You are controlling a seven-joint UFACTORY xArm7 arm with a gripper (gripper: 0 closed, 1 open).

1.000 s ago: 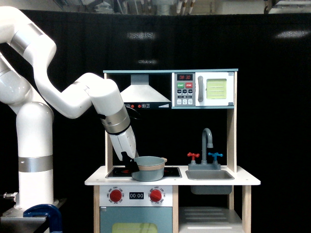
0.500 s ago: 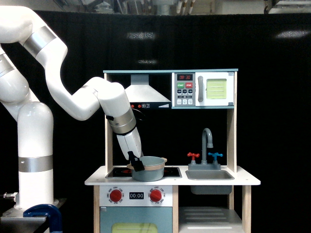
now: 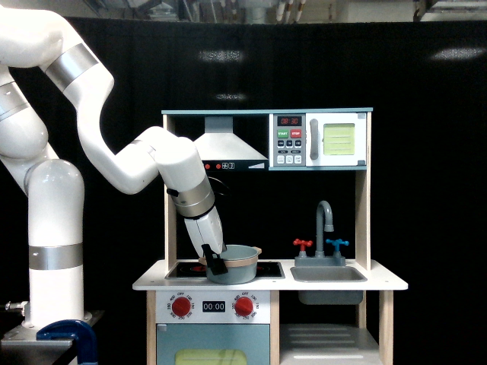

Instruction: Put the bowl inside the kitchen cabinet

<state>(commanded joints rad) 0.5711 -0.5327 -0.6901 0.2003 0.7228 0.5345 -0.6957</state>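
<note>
Claw (image 3: 217, 264) at the near rim of the bowl (image 3: 234, 265), black fingers straddling the tan wooden edge on the exterior view's left side; whether they have clamped on the rim cannot be told at this size. Bowl resting on the hob (image 3: 268, 268) of the toy kitchen's white table (image 3: 270, 284), with the red knobs (image 3: 181, 306) below the front edge and the oven door (image 3: 213, 346) beneath them. Kitchen cabinet (image 3: 327, 341), the open lower bay under the sink (image 3: 327, 274), lying low on the exterior view's right, well apart from the bowl. Faucet (image 3: 325, 219), range hood (image 3: 227, 147) and microwave (image 3: 319, 140) behind and above. Judged stiff and light, probably smooth-walled; the rim offers a firm pinch, though a one-sided hold may let the bowl tilt
</note>
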